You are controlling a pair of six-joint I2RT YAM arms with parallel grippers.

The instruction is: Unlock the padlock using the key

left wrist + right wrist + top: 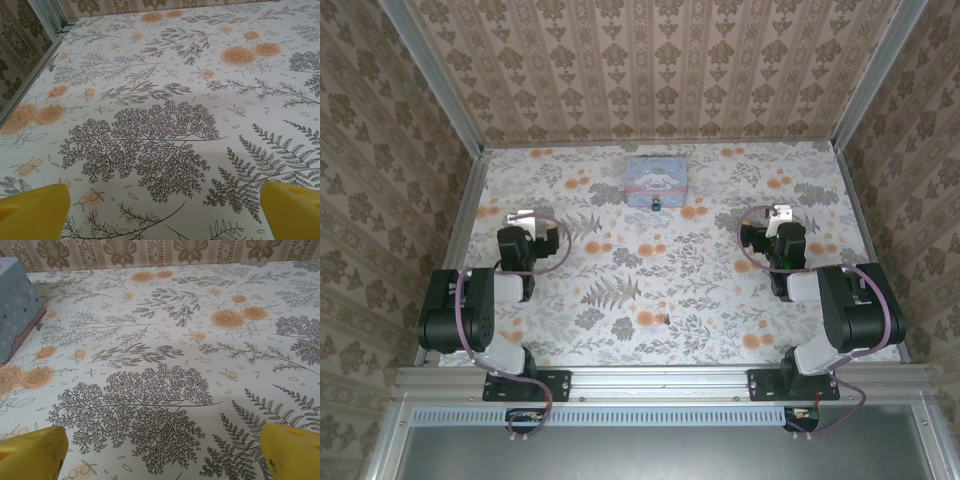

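One padlock [655, 204] at tin [657, 180] front, one key [666, 320] on desk [620, 290], both between spread, empty left fingers [525, 216] and right fingers [778, 213].

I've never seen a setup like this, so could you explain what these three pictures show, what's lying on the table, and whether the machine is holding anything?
These are two robot arms bolted at the near edge of a flower-patterned table. The overhead picture looks down from behind them: the left gripper on the left, the right gripper on the right. The other two pictures come from cameras on each wrist; the yellow shapes at the bottom corners are fingertips, spread wide apart. A pastel tin box stands at the far side with a tiny blue padlock at its front. A small dark key lies nearer the arms. Nothing is held.
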